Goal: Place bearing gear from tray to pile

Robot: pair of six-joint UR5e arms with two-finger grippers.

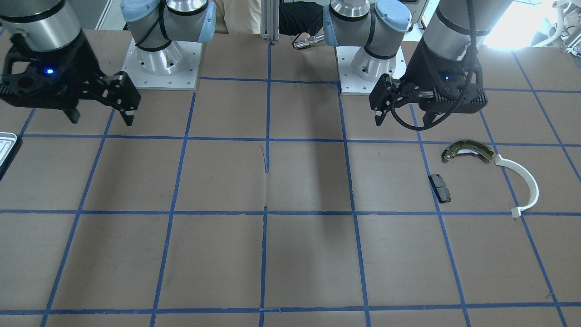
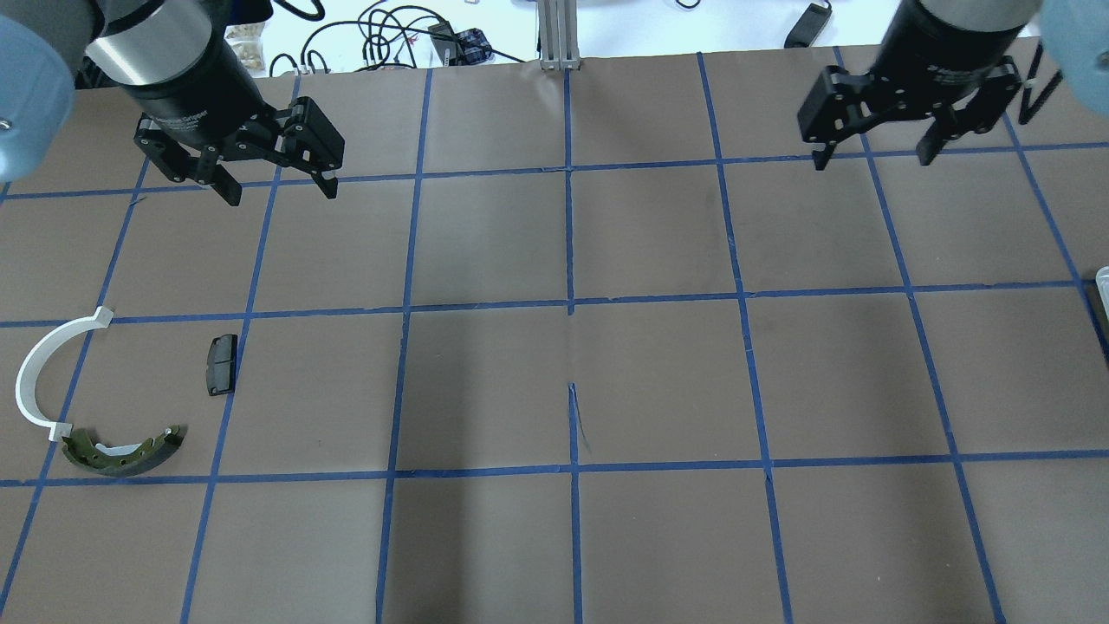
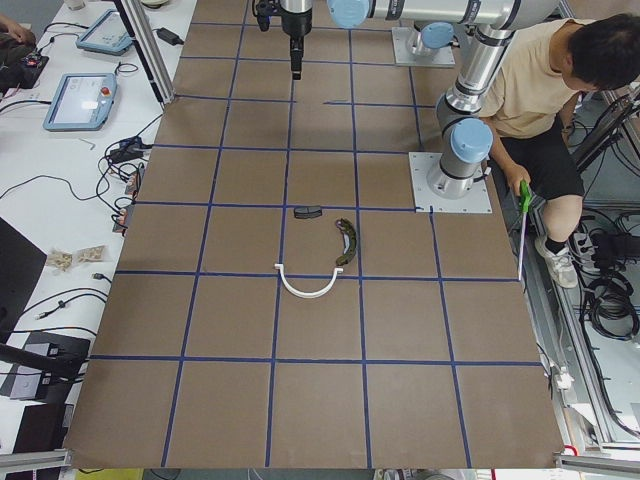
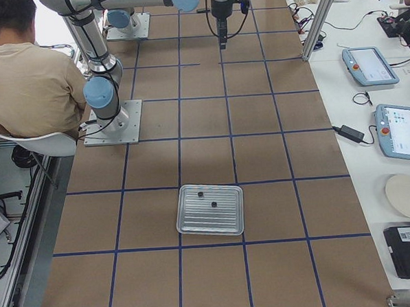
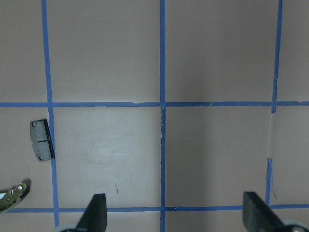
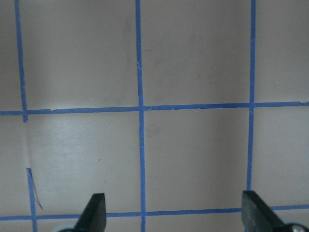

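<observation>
The silvery ribbed tray (image 4: 195,226) lies on the table at my right end; only its edge shows in the front view (image 1: 5,144) and the overhead view (image 2: 1102,279). Two small dark parts (image 4: 214,204) lie in it, too small to identify. The pile lies at my left end: an olive brake shoe (image 2: 121,452), a black pad (image 2: 220,364) and a white arc (image 2: 39,373). My left gripper (image 2: 277,186) hangs open and empty, high over the table, inward from the pile. My right gripper (image 2: 873,159) hangs open and empty over the right side, away from the tray.
Blue tape divides the brown table into squares. The arm bases (image 1: 163,63) stand at the robot's edge. A person (image 4: 22,74) sits behind them. Tablets (image 4: 369,66) and cables lie on the white bench beyond the far edge.
</observation>
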